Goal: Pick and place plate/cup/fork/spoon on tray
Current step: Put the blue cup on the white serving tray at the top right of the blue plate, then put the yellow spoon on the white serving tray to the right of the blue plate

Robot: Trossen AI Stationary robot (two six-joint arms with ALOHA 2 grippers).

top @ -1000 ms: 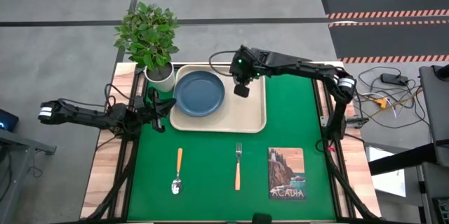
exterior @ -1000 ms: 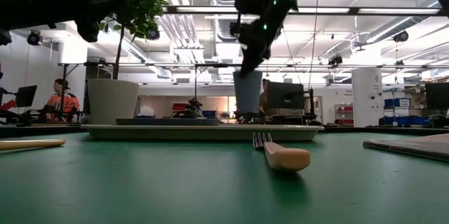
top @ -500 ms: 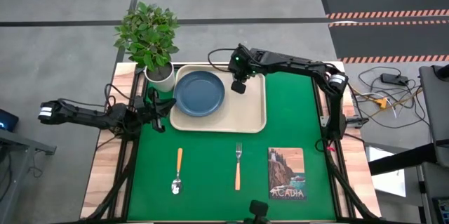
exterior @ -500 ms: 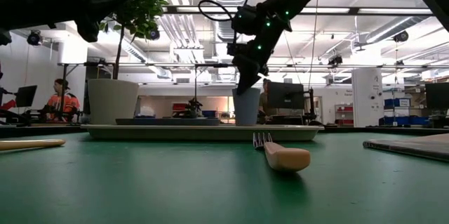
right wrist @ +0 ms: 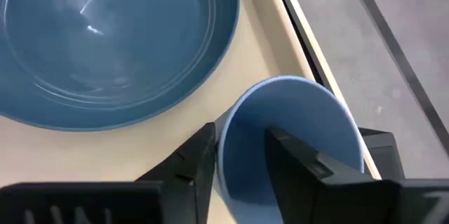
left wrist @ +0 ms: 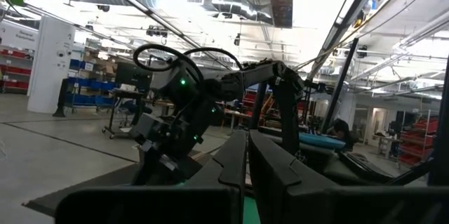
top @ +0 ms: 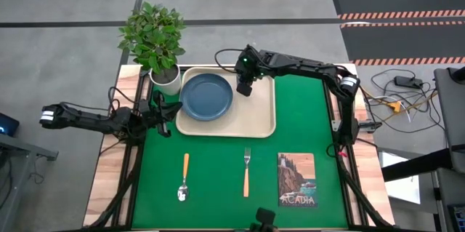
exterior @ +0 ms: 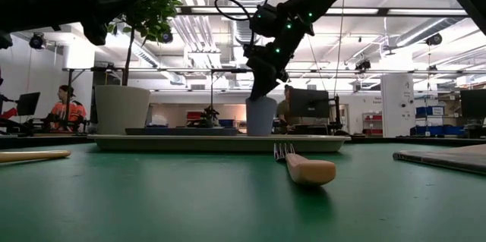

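The light-blue cup (right wrist: 291, 136) stands upright on the cream tray (top: 261, 119), at its far side, just right of the slate-blue plate (top: 207, 95). My right gripper (right wrist: 238, 147) reaches down onto the cup, open. One finger is inside the cup and one outside, on the side facing the plate. The fork (top: 246, 172) and the spoon (top: 184, 177) lie flat on the green mat nearer the front. My left gripper (top: 166, 116) waits shut at the tray's left end, by the plant pot. My right gripper straddles the cup's wall (right wrist: 226, 155) on the plate side, coming from above at a slant. Blue shows between the inner finger (right wrist: 284, 150) and the wall. The outer finger (right wrist: 200, 157) lies close against the wall; whether it touches, I cannot tell.
A potted plant (top: 154, 39) in a white pot (top: 168, 79) stands at the tray's far left corner. A picture card (top: 296, 180) lies at the front right of the mat. The tray's near right part is bare.
My right gripper has carried the cup down and a little toward the plate and the table's far edge. The cup, lifted clear a second ago, now stands with its base on the tray.
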